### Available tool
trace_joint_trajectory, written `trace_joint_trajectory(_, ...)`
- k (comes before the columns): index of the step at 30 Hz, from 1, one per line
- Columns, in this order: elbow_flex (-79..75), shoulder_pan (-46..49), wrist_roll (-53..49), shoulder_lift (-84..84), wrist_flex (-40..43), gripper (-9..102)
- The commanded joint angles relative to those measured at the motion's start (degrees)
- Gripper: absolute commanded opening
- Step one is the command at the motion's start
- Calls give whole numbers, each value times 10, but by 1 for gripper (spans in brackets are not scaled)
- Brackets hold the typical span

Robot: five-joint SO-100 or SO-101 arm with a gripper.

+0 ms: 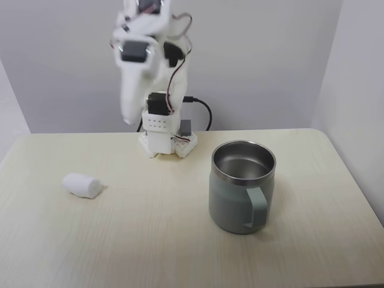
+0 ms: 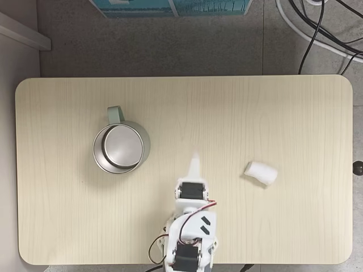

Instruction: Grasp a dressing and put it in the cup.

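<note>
- A pale wood-grain worktop (image 1: 180, 240) with rounded corners carries a white robot arm (image 1: 157, 90), a cup and a dressing.
- The arm's base stands at the middle of the worktop's far edge in a fixed view facing the arm, and at the near edge in a fixed view from above.
- The gripper (image 1: 128, 111) hangs in the air above the worktop, pointing down and blurred; from above (image 2: 194, 164) it shows as a narrow pale tip. Whether its fingers are apart or together cannot be told, and nothing shows in its hold.
- The dressing (image 1: 82, 185), a small white stubby roll, lies on its side on the worktop, left of the arm in the facing view and to the right from above (image 2: 261, 173). It is well apart from the gripper.
- The cup (image 1: 242, 193), grey-green with a shiny steel inside, stands upright on the other side of the arm (image 2: 120, 148), its pale green handle (image 1: 257, 209) turned away from the arm's base.
- Black cables (image 2: 317, 28) lie on the grey floor past the worktop.
</note>
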Motion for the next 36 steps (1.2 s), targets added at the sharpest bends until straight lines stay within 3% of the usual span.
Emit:
trace_joint_trajectory(1, 116, 81, 4, 120, 39, 15)
trace_joint_trajectory(6, 214, 159, -37, 281, 99, 25)
trace_joint_trajectory(12, 193, 208, -137, 416, 106, 31)
trace_joint_trajectory(28, -54, 349, -344, 560, -120, 33)
trace_joint_trajectory(36, -39, 367, -368, 659, -149, 33)
